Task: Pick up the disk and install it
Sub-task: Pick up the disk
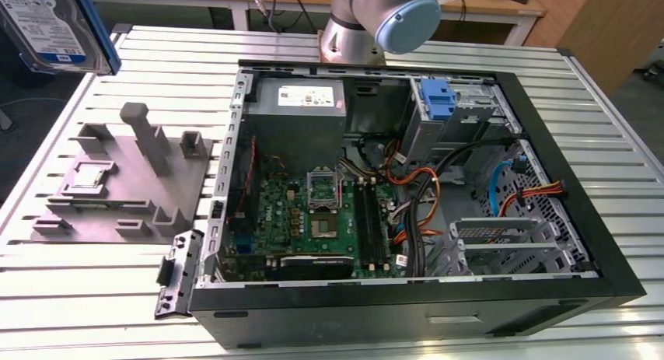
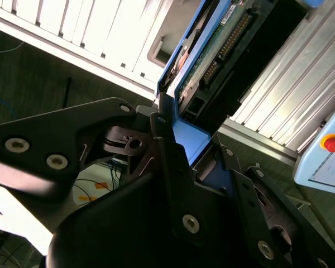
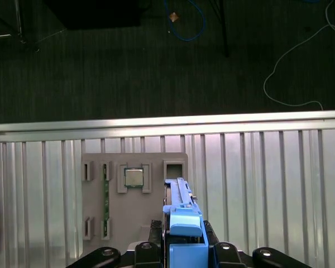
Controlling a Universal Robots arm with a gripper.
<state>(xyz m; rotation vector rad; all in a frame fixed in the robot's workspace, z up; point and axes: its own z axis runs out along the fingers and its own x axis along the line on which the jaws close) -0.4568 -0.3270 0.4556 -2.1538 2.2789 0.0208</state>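
Note:
The disk (image 1: 50,26), silver-grey with a white-and-blue label and a blue bracket, hangs high over the table's far left corner in the exterior view. In the first wrist view the disk (image 3: 181,215) is seen edge-on, above the grey fixture plate (image 3: 134,195). My gripper (image 3: 181,250) is shut on its blue bracket, one black finger on each side. The second wrist view shows the disk (image 2: 212,50) from its circuit-board side, with its blue bracket clamped in my gripper (image 2: 184,162).
The open computer case (image 1: 581,220) takes up the middle and right of the slatted table. Inside are a grey power-supply box (image 1: 301,99), an upright blue carrier (image 1: 438,103) and loose cables. The fixture plate (image 1: 124,181) lies left of the case. The arm's base (image 1: 379,22) stands behind it.

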